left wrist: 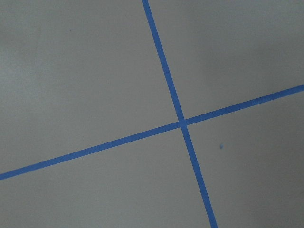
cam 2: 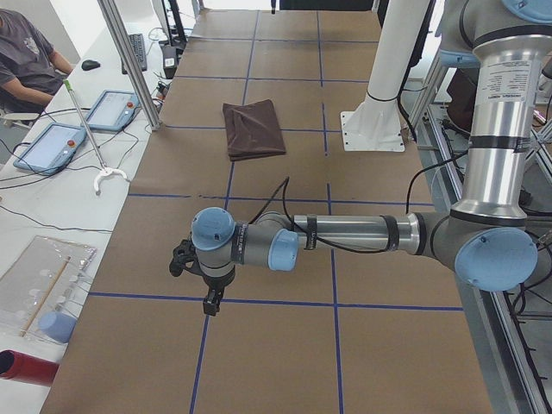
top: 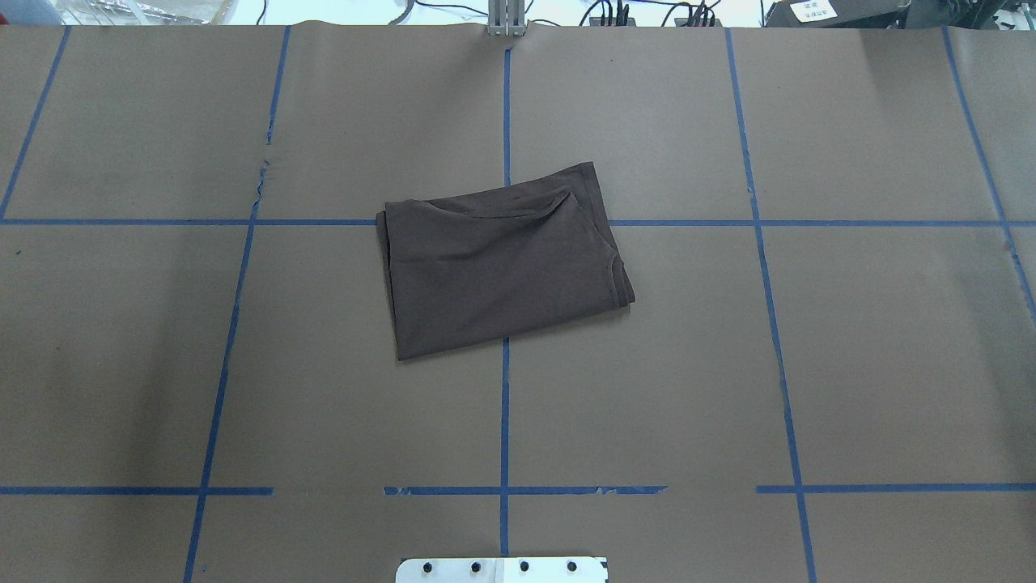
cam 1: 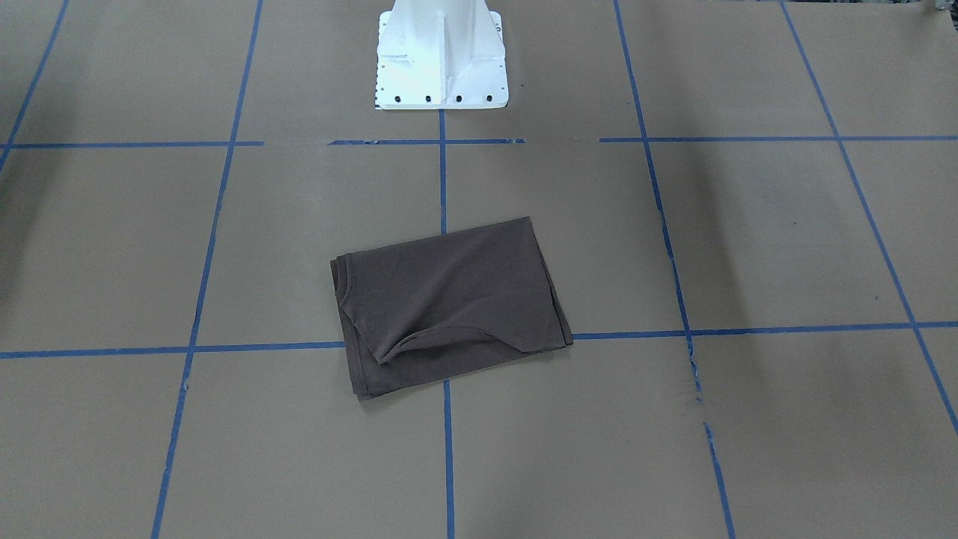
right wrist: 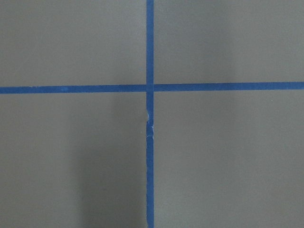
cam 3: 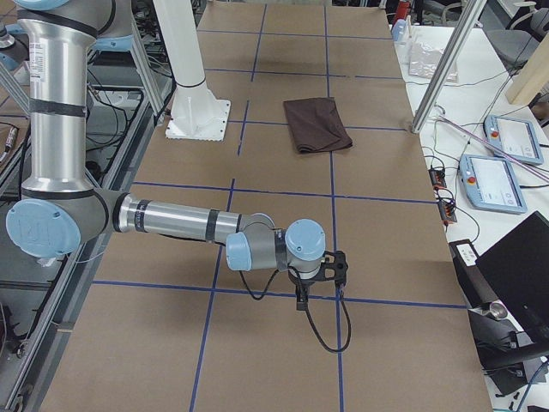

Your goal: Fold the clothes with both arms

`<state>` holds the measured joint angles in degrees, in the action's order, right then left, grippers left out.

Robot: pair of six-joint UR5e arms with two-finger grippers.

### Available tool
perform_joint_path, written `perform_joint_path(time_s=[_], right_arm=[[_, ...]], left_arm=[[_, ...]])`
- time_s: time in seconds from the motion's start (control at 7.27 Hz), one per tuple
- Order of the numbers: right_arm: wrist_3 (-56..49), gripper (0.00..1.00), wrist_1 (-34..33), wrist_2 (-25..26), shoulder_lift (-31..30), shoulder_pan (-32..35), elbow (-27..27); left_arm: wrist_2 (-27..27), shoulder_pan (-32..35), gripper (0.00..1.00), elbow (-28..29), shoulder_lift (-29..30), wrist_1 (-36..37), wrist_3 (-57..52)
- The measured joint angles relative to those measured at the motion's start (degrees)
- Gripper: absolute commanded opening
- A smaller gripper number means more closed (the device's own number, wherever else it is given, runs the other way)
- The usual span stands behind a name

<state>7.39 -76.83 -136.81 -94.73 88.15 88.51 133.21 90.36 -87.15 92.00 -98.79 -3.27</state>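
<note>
The left gripper (cam 2: 205, 289) hangs over the table (top: 121, 364) toward its left end, well apart from the shirt (top: 502, 265). Whether it is spread or pressed together I cannot tell. The shirt lies at the table's middle, folded into a compact rectangle, slightly skewed, with one curved hem rumpled along its far edge. The right gripper (cam 3: 313, 279) hangs toward the right end, its state equally unreadable. The folding looks finished, or lacks at most a smoothing. A white pedestal (cam 1: 441, 60) stands at the middle of the near edge, and blue tape (top: 505, 405) grids the surface. Nothing seen stands between the grippers and the shirt.
</note>
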Motion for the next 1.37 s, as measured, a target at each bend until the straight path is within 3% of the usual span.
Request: perform_joint_path(time_s=[1.37], right_arm=[[0.00,1.00,0.01,-0.16,0.43,0.09,0.15]], left_arm=[[0.19,-0.01,1.00,0.07,0.20,-0.21,4.41]])
